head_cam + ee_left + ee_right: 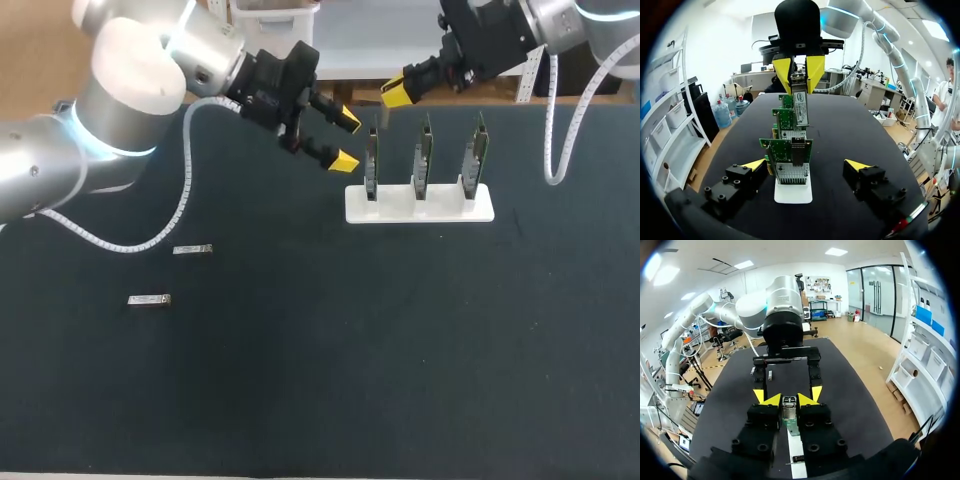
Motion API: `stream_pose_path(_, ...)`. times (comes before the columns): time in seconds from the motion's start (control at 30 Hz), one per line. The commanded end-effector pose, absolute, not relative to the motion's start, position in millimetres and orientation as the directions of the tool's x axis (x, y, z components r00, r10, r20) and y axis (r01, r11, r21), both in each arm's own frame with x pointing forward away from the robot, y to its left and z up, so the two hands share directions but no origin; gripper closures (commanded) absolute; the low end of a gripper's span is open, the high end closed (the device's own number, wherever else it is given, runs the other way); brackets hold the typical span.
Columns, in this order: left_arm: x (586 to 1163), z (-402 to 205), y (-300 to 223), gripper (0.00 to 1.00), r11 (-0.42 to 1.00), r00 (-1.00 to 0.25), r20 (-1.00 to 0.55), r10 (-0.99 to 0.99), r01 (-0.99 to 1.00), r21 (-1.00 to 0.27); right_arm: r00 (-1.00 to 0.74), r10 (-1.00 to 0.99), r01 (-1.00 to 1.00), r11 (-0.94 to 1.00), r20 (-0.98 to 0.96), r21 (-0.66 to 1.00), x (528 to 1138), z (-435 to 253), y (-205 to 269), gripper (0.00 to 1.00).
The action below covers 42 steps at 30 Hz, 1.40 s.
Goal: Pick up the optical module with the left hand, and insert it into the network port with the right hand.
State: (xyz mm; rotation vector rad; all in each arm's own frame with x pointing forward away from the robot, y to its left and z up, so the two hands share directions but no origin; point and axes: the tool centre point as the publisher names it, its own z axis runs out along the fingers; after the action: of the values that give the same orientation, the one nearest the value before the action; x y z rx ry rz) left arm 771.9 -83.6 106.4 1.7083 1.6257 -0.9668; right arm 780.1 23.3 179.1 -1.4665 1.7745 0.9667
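Currently the right hand (789, 399) pinches the optical module (801, 107) just above the left-end network card (372, 165) in the white stand (420, 208). The left hand (346, 140) hovers beside it, fingers spread. Spare modules (192, 249) lie on the bench (320, 380).

The boards (424, 162) are green, the stand (420, 207) white.
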Motion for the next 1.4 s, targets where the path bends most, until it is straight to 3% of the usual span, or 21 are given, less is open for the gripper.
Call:
stream_pose_path(0.03,774.5,106.8,-86.0,0.0,-0.092,-0.007,-0.815,0.58,0.993,-0.074,-0.176,-0.521,-0.984,0.114,-0.835,0.136,775.6,179.8,24.0,1.0)
stream_pose_path(1.4,770.3,102.5,-87.9,0.0,-0.1,0.007,-0.794,0.608,0.993,-0.067,-0.103,-0.543,-0.995,0.045,-0.833,0.094,778.9,181.6,35.6,1.0)
